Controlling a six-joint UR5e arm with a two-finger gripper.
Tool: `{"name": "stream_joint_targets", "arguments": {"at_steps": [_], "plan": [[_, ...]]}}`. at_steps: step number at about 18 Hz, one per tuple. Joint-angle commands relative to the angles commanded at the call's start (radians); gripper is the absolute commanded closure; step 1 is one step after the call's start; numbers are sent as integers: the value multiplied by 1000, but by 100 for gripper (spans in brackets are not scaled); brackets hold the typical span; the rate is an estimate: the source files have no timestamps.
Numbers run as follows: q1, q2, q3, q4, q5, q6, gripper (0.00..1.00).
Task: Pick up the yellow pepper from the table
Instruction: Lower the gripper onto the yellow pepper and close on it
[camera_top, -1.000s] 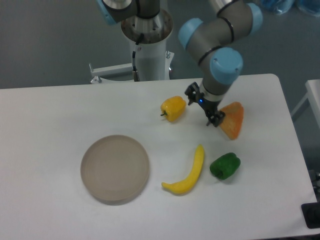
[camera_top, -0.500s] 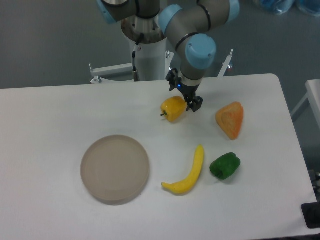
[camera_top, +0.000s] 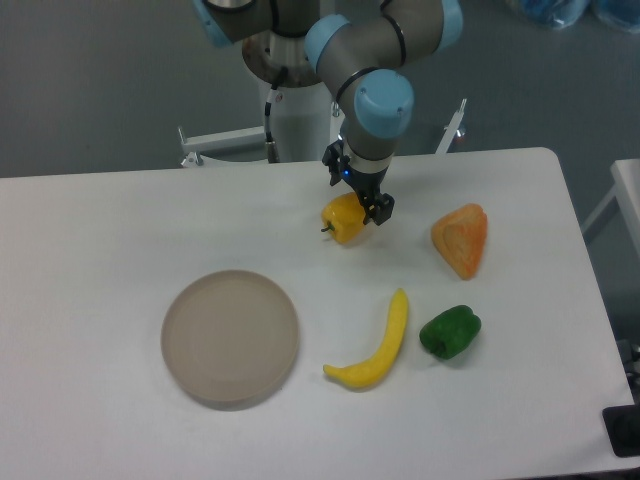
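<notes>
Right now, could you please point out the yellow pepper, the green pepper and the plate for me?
yellow pepper (camera_top: 342, 220), fixed camera view, on its left body, clear of the gripper.
green pepper (camera_top: 450, 332), fixed camera view, on the middle of its body.
plate (camera_top: 230, 336), fixed camera view, on its flat centre.

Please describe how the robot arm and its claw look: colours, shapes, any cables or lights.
The arm has thick grey tubular links with light-blue round joint caps. A black cable runs down its white base column. The claw is small and black, with two short fingers and a tiny blue light.

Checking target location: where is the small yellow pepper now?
The small blocky yellow pepper sits on the white table, upper centre, directly under the gripper, left of the orange wedge.
</notes>
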Motion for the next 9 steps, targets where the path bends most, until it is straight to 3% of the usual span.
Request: {"name": "stream_joint_targets", "arguments": {"at_steps": [2, 9], "plan": [[0, -9, -25, 45, 0, -6, 0], [-8, -24, -37, 49, 2, -11, 3]]}}
